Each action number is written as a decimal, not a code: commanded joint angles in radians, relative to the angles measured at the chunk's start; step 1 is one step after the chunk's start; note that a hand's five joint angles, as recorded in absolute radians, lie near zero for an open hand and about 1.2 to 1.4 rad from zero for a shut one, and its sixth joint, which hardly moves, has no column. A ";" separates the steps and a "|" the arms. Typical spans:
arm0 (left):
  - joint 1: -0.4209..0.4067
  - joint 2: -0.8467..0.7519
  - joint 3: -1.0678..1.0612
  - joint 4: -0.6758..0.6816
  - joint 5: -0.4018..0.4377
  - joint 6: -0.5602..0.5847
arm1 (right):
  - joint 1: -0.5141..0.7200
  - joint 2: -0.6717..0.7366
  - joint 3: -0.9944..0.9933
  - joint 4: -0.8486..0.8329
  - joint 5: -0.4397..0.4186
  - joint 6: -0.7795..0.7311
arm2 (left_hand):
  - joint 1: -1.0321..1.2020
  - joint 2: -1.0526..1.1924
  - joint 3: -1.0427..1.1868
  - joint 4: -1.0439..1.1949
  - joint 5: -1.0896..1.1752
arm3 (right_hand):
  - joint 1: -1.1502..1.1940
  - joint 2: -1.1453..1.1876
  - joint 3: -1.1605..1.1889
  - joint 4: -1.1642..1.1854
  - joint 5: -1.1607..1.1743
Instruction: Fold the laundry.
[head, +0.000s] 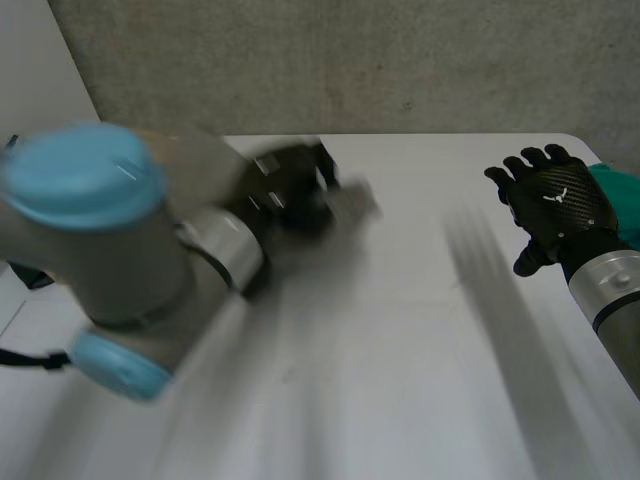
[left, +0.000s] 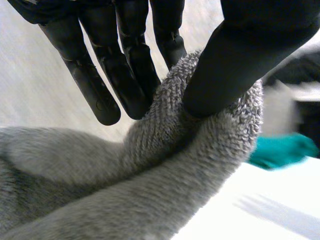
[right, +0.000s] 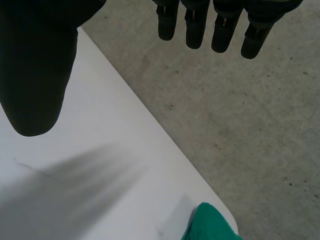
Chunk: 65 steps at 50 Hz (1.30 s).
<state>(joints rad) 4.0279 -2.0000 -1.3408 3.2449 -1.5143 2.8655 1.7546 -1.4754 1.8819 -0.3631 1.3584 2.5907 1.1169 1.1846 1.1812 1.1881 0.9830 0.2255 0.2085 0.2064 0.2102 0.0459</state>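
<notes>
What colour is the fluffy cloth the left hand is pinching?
The fluffy cloth is grey, clearest in the left wrist view.

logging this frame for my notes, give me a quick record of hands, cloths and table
left hand: shut on grey towel, pinched between thumb and fingers
right hand: open, holding nothing, by the table's right edge
grey towel: bunched, not folded
teal cloth: at a table corner, untouched
table: white
</notes>
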 joint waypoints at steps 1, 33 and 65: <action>-0.119 -0.215 0.043 -0.060 0.002 -0.071 | -0.018 0.018 0.008 0.006 -0.002 0.009 | -0.488 -0.556 -0.552 -0.559 -0.529 | -0.051 -0.034 -0.032 -0.036 -0.046; 0.305 -0.094 0.009 -0.123 -0.101 0.531 | 0.141 0.132 -0.098 0.245 -0.025 0.115 | -0.859 -0.927 -0.924 -0.931 -0.900 | -0.051 -0.034 -0.032 -0.036 -0.046; 0.441 0.230 -0.454 -0.001 0.057 0.400 | 0.269 1.129 -1.468 0.543 0.048 0.347 | -0.862 -0.930 -0.927 -0.933 -0.903 | 0.375 0.392 0.394 0.390 0.380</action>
<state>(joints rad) 4.4692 -1.8145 -1.7656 3.2011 -1.4592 3.2654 2.0235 -0.4233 0.5302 0.1629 1.4006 2.9216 0.2638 0.2655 0.2613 0.2570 0.0749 0.3005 0.2986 0.2986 0.2951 0.1274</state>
